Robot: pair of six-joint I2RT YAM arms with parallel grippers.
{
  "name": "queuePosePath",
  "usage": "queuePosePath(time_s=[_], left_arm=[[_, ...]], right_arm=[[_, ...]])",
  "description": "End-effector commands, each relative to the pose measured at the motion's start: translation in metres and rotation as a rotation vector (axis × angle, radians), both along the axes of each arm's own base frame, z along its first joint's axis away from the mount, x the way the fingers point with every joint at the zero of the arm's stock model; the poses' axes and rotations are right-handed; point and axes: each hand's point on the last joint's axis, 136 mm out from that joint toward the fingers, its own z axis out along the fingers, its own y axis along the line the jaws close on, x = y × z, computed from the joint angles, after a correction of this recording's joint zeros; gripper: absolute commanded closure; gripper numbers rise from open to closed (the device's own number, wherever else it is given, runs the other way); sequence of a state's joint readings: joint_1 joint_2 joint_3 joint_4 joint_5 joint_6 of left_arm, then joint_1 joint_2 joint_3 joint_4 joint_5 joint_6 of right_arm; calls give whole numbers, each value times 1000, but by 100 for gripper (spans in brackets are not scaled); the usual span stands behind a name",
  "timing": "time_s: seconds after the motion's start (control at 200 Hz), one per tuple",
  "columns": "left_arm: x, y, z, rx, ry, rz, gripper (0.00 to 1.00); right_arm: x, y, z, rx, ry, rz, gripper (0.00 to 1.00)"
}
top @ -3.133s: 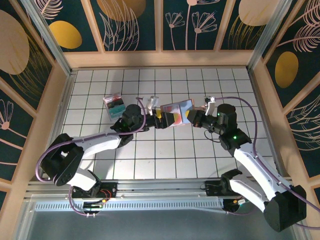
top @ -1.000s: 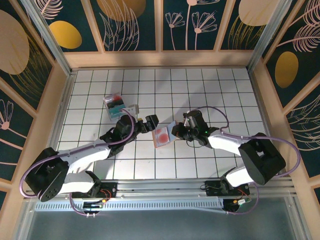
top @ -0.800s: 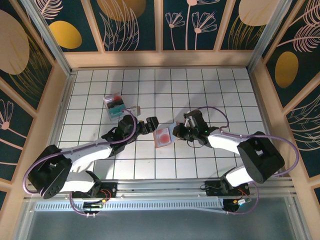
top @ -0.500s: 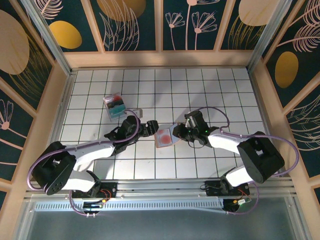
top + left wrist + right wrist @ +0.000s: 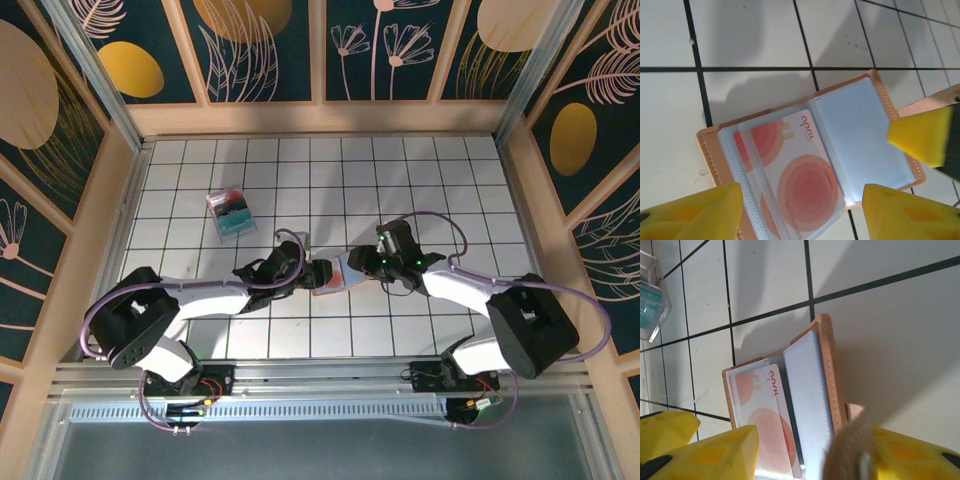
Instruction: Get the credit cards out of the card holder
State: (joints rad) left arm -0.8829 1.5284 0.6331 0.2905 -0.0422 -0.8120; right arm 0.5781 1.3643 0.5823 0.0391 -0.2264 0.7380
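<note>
Left claw (image 5: 800, 212) and right claw (image 5: 810, 455) agape — card holder (image 5: 855, 130) between.

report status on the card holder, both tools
Left tool open over the card holder; right tool open beside its tab. Holder lies open, red-orange card in its sleeve. Clear box far off, not in the way.

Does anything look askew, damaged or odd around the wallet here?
Nothing is damaged or spilled. The wallet lies open at a slant to the table's grid lines, and the red-orange card sits straight in its clear sleeve.
</note>
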Motion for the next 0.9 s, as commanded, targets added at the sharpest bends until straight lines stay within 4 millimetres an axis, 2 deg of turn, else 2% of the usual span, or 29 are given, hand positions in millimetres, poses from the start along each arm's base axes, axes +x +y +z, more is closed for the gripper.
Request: queuePosePath(time_s=[0.0,0.17,0.205,0.34,0.636,0.766,0.896], left_arm=[[4,-2,-2,20,-1,7,36],[5,-1,-11,41,9,15,36],[5,-2,-11,41,9,12,36],[8,-4,-12,41,0,12,38],[18,-13,-1,41,-33,7,39],[19,-15,-3,47,-29,0,39],[18,-15,-6,58,-24,-4,39]], right_arm=[[1,-19,2,-60,-23,-49,47],[-4,-29,0,-67,-27,-69,54],[1,-38,-1,-70,-26,-101,56],[1,-46,-6,-100,-31,-110,59],[-4,-72,-32,-168,33,-156,63],[-2,-89,-29,-210,35,-203,64],[5,-106,-13,-221,1,-255,62]])
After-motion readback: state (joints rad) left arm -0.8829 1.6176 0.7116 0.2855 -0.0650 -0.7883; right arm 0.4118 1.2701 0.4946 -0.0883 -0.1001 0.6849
